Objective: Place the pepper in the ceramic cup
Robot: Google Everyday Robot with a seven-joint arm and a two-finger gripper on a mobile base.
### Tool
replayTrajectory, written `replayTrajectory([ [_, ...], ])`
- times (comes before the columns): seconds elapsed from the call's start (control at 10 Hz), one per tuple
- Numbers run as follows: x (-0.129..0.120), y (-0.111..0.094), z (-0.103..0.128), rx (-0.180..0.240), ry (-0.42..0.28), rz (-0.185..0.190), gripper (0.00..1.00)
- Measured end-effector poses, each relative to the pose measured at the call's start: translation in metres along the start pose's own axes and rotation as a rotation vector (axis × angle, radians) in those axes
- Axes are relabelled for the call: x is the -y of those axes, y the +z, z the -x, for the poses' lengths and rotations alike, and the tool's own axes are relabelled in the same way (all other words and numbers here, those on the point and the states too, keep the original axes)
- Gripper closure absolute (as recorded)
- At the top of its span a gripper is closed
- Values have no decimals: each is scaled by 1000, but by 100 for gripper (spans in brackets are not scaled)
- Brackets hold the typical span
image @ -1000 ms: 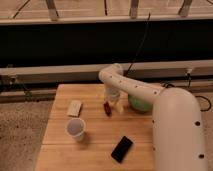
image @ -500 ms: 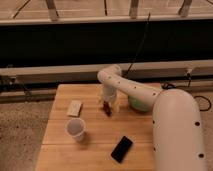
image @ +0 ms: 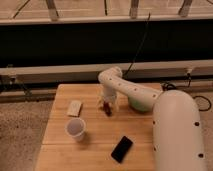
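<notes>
The pepper (image: 107,110) is a small dark red sliver lying on the wooden table (image: 95,155), near its middle back. My gripper (image: 106,105) points down right over it, open, with its fingertips at the pepper's level. Whether they touch the pepper I cannot tell. The white ceramic cup (image: 76,128) stands upright to the front left of the gripper, well apart from it, its pale inside showing.
A black phone (image: 122,149) lies toward the table's front, right of the cup. A tan block (image: 74,107) lies left of the gripper. A green bowl (image: 136,104) sits behind my white arm (image: 172,130), which covers the table's right side.
The gripper has shifted a little sideways and dropped slightly toward the pepper. The cup, phone and block have not moved.
</notes>
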Motion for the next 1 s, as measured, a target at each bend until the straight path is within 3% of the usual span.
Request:
replayTrajectory([
  [0.2,-3,1,-6,-48,9,17,20],
  [0.4,-7,2,-9,-62,10,30,24],
  [1.0,-14,13,-11,-25,-7,63,81],
])
